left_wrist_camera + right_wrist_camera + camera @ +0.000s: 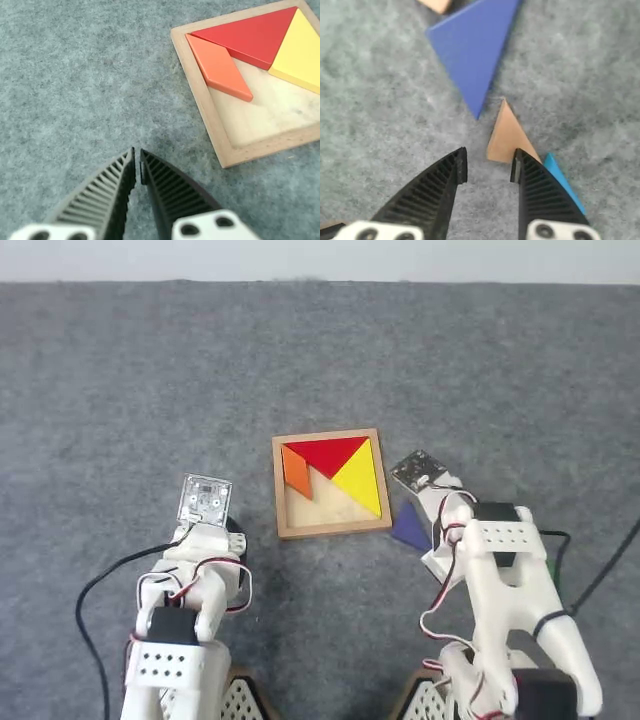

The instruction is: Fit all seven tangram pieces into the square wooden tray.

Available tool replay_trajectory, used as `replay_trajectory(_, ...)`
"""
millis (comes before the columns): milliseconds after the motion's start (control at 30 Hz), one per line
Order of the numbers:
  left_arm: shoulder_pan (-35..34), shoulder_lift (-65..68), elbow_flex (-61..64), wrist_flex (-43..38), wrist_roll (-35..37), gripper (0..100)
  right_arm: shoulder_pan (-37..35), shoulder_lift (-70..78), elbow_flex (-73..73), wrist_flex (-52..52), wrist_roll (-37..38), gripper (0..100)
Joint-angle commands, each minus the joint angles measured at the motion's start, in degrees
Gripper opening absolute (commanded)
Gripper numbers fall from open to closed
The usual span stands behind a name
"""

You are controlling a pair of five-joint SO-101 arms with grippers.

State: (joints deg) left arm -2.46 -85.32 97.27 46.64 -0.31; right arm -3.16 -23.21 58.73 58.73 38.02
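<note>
The square wooden tray (281, 502) lies mid-table holding a red triangle (328, 452), a yellow triangle (360, 483) and an orange parallelogram (296, 470). The left wrist view shows the same tray (212, 127) with the orange piece (219, 67). My left gripper (137, 152) is shut, empty, over bare carpet left of the tray. My right gripper (488, 165) is open right of the tray. A tan triangle (506, 135) lies just past its fingertips, beside one finger. A dark blue triangle (476, 47) lies beyond, also seen from above (411, 527). A light blue piece (562, 183) is partly hidden behind a finger.
Grey carpet covers the table. A tan corner (436, 4) shows at the edge of the right wrist view. Black cables (105, 585) trail beside the arms' bases. A pale wall strip runs along the far edge.
</note>
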Motion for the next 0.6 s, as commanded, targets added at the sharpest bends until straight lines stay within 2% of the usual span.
replay_trajectory(0, -0.26, -0.7, -0.48, 0.09, 0.35, 2, 1.54, 2.68, -2.81, -0.92, -1.93, 19.6)
replay_trajectory(200, -0.26, -0.7, -0.48, 0.09, 0.35, 2, 1.54, 2.68, -5.27, -0.75, -8.09, 27.0)
replay_trajectory(467, -0.26, -0.7, -0.48, 0.09, 0.35, 2, 1.54, 2.51, -7.12, -0.84, -35.34, 27.4)
replay_trajectory(567, -0.26, -0.7, -0.48, 0.09, 0.35, 2, 1.71, 2.59, -7.38, -0.92, -48.97, 27.4)
